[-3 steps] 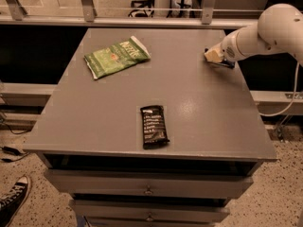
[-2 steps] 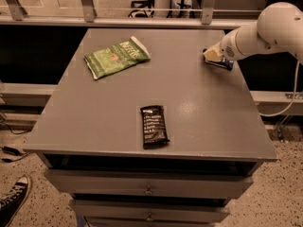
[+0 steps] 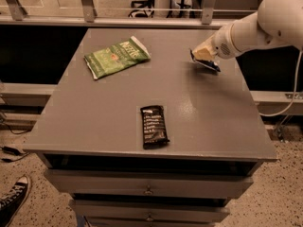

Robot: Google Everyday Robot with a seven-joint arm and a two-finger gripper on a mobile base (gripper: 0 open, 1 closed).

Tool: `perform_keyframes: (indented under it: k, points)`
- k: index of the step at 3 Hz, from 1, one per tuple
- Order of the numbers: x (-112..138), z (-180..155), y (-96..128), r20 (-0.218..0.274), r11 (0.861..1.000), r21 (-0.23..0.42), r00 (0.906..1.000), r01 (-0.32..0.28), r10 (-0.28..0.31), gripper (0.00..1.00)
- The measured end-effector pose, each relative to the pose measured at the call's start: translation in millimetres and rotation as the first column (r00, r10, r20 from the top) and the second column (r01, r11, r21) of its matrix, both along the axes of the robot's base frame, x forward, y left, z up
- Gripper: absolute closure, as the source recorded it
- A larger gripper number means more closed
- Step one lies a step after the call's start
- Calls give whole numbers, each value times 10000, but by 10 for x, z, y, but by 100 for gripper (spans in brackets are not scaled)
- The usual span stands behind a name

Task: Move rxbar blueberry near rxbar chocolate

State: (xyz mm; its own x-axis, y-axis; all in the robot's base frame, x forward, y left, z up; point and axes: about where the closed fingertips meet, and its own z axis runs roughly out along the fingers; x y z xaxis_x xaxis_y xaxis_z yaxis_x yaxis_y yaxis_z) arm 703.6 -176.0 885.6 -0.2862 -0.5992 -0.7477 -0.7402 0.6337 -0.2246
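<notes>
Gripper (image 3: 205,56), far right of grey tabletop (image 3: 118,108), has edged left w/ jaws clamped on small navy-blue-wrapped rxbar blueberry (image 3: 209,64), now tilted up. Black glossy-wrapped rxbar chocolate (image 3: 154,126) sits front-centre, well apart. Carry's probably starting.

No wording legible anywhere.
- rxbar chocolate (image 3: 154,126), centre of the front edge: rows of white print on the black wrapper, too small to read.
- Green chip bag (image 3: 117,56), toward the back-left corner: white lettering, unreadable.
- rxbar blueberry (image 3: 207,62), by the right edge toward the back, clamped in the gripper (image 3: 203,55): no print made out.
</notes>
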Motion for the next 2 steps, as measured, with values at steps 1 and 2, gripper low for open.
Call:
perform_keyframes:
  k: [1,2]
  points:
    - [-630,11,360,-1038,9880,549,9833,-1445,1495,100]
    - [-1093,-118,554,-2068,9731,1073,9527,-2041,2226,100]
